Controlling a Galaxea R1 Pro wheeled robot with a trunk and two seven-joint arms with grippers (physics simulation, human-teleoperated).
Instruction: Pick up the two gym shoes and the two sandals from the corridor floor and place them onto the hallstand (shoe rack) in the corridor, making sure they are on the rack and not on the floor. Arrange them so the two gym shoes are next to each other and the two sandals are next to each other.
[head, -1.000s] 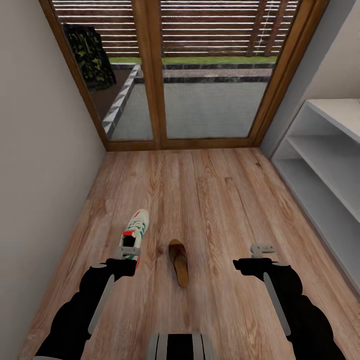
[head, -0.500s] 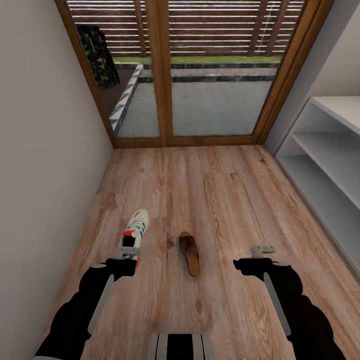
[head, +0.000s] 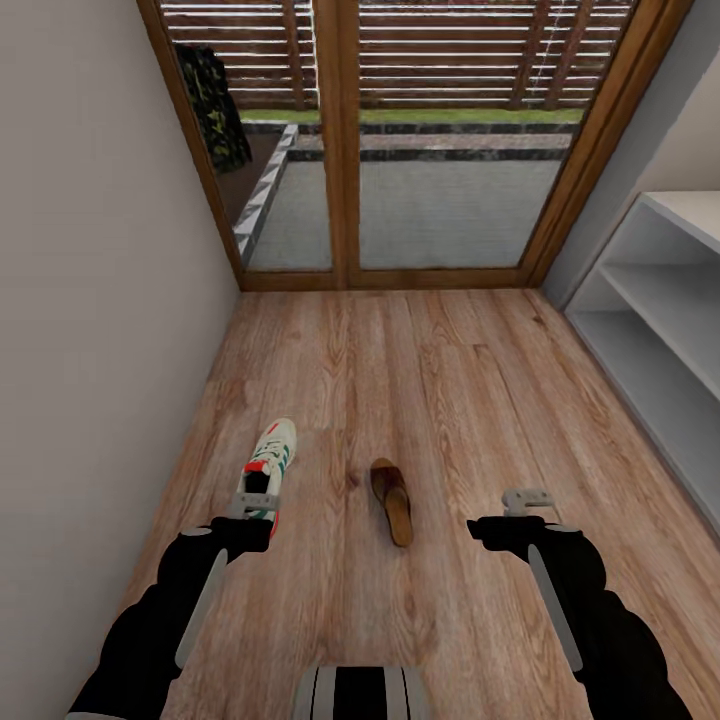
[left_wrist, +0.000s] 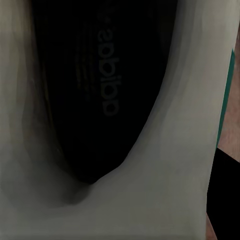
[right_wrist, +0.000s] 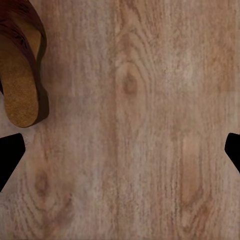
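One cream-white gym shoe with green stripes hangs over the corridor floor, with my left gripper shut on its heel end. The left wrist view looks straight into that gym shoe, at its dark insole. A single brown sandal lies on the planks between my two arms. My right gripper hovers open to the sandal's right; its wrist view has the sandal beside one fingertip. The pale hallstand runs along the right wall.
A wooden-framed glass door closes the corridor's far end. A plain wall borders the left side, close to my left arm. Open plank floor stretches ahead toward the door.
The camera has turned, so the whole scene slid right in the picture; the sandal and hallstand shifted with it. Both arms and the held gym shoe keep their places in the view.
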